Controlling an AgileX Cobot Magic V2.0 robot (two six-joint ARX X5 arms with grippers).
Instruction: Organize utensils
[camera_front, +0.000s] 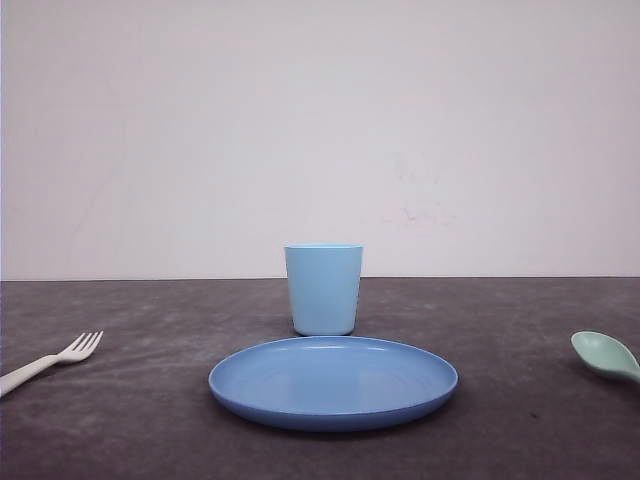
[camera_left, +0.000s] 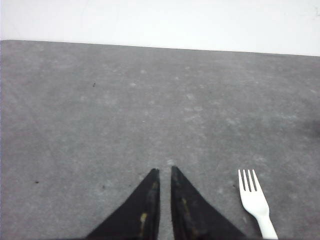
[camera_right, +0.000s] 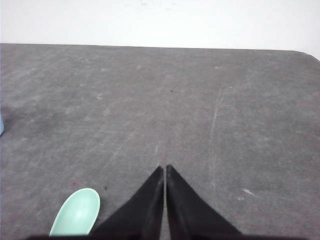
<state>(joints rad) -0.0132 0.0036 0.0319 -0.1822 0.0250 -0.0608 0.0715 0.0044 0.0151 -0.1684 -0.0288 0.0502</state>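
Looking forward over the dark grey table (camera_front: 120, 440), the front view holds four things, one of each. One round blue plate (camera_front: 333, 383) lies in the middle near the front. One light blue cup (camera_front: 323, 289) stands upright just behind it. One white fork (camera_front: 50, 362) lies at the far left edge, tines pointing toward the centre, its handle cut off by the frame. One mint-green spoon (camera_front: 605, 355) lies at the far right edge with its oval bowl showing. Fork and spoon are well apart from the plate, on opposite sides of it.

In the left wrist view, the left gripper (camera_left: 165, 172) hangs over bare tabletop with its two black fingers (camera_left: 142, 210) drawn nearly together, a thin slit between the tips. It grips nothing and touches nothing. The single fork (camera_left: 255, 200) lies flat on the table beside the fingers, apart from them, four tines pointing away from the wrist.

In the right wrist view, the right gripper (camera_right: 164, 170) is likewise pressed almost closed, only a hairline gap between its dark fingers (camera_right: 187, 212), holding nothing. The single spoon (camera_right: 76, 212) rests bowl-up on the table just beside the fingers, not touching them. A sliver of light blue shows at the frame's edge; I cannot tell what it belongs to.
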